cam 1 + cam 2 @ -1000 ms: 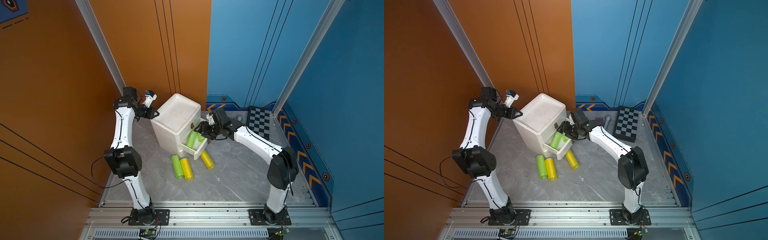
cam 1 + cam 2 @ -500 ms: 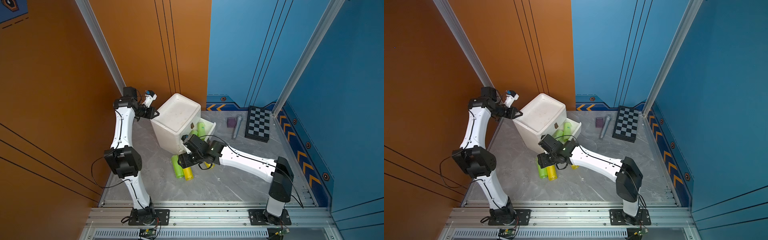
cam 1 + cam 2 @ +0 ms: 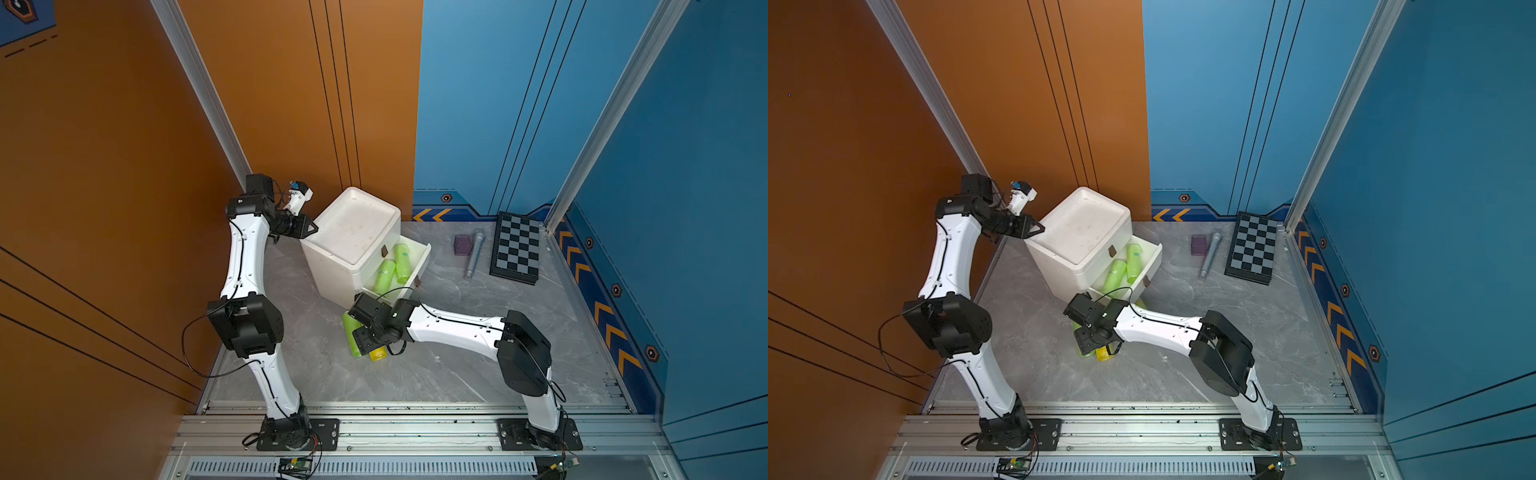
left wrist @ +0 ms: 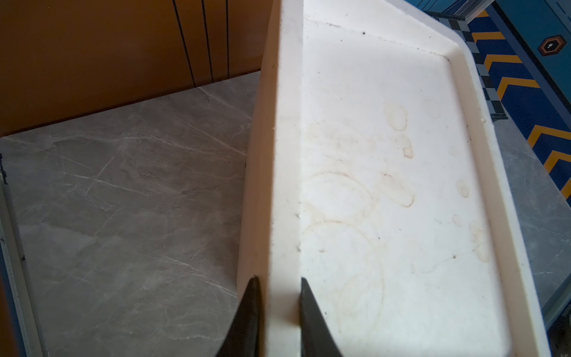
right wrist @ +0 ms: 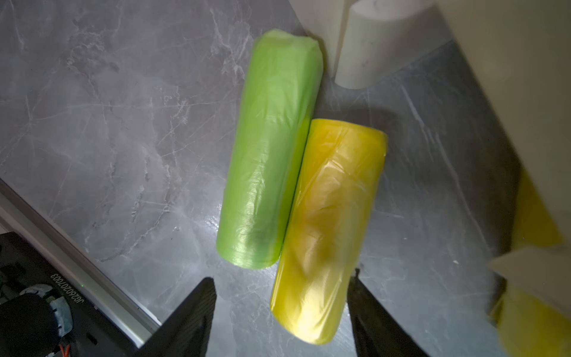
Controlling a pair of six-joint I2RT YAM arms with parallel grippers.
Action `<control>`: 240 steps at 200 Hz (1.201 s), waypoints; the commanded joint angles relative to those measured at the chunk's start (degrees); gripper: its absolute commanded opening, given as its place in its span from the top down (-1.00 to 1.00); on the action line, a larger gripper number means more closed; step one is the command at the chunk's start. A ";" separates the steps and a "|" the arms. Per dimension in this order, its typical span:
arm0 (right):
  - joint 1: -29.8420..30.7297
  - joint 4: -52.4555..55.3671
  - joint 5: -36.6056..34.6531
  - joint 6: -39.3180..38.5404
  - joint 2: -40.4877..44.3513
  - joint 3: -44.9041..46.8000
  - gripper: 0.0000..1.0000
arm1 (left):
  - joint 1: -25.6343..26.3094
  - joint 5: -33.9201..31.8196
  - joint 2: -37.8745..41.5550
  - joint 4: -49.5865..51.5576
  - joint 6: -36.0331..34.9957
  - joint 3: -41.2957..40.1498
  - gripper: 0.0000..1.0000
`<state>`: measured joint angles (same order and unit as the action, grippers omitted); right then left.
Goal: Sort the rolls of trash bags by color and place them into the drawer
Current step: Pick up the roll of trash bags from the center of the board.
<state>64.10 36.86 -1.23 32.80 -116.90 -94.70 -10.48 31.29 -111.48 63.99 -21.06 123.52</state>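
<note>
Room: grey marble tabletop [image 3: 478, 332] boxed in by orange and blue walls.
Cabinet: white cabinet [image 3: 353, 224] at the back, its drawer [image 3: 422, 259] pulled open.
Sorted: two light green rolls [image 3: 384, 276] lie in the drawer.
Left gripper [image 4: 279, 279]: pinched onto the cabinet's raised top rim, bracing it.
Right gripper [image 5: 282, 275]: fingers spread and empty, hovering over the loose rolls.
Loose rolls: green roll [image 5: 272, 148] and yellow roll [image 5: 327, 231] lie lengthwise on the tabletop, touching. A second yellow roll [image 5: 531, 324] is partly hidden under the drawer.
Risk: both near ends sit between the spread fingers, so closing here could pinch two colours together.
Risk: a finger may instead nudge one soft, slippery roll away, or the yellow roll may land among the green ones.
</note>
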 commanded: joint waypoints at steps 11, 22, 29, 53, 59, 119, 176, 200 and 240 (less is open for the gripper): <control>0.09 0.58 -5.19 -1.38 -1.52 -3.27 -0.40 | -1.55 7.21 5.67 0.70 5.94 -0.85 1.00; -0.10 0.58 -5.68 -1.67 -1.56 -3.41 -0.39 | -1.57 7.09 5.70 0.73 6.12 -1.16 1.00; -0.24 0.58 -6.25 -1.85 -1.57 -3.48 -0.39 | -1.59 7.23 5.79 0.70 6.23 -1.24 1.00; -0.46 0.58 -6.77 -2.30 -1.57 -3.39 -0.39 | -1.74 7.60 6.11 0.71 5.85 -1.44 1.00; -0.58 0.58 -6.86 -2.25 -1.54 -3.19 -0.39 | -1.86 7.65 6.03 0.69 5.82 -1.53 1.00; 0.80 0.58 -5.22 -2.83 -1.53 -4.99 -0.39 | -1.93 7.81 5.97 0.63 6.03 -1.62 1.00; 2.42 0.49 -7.28 -3.27 -3.92 -4.83 -0.39 | -2.00 8.17 5.83 0.67 6.28 -0.92 1.00; 2.63 -0.42 -7.51 -3.48 -4.81 -4.78 -0.39 | -2.02 8.26 5.51 0.63 6.46 -0.61 1.00; 2.62 -1.95 -7.61 -4.23 -6.72 -5.88 -0.39 | -2.00 8.35 5.16 0.69 6.55 -0.31 1.00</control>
<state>66.65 36.29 -6.63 29.82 -121.91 -98.74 -11.25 31.16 -110.00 63.83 -20.88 121.51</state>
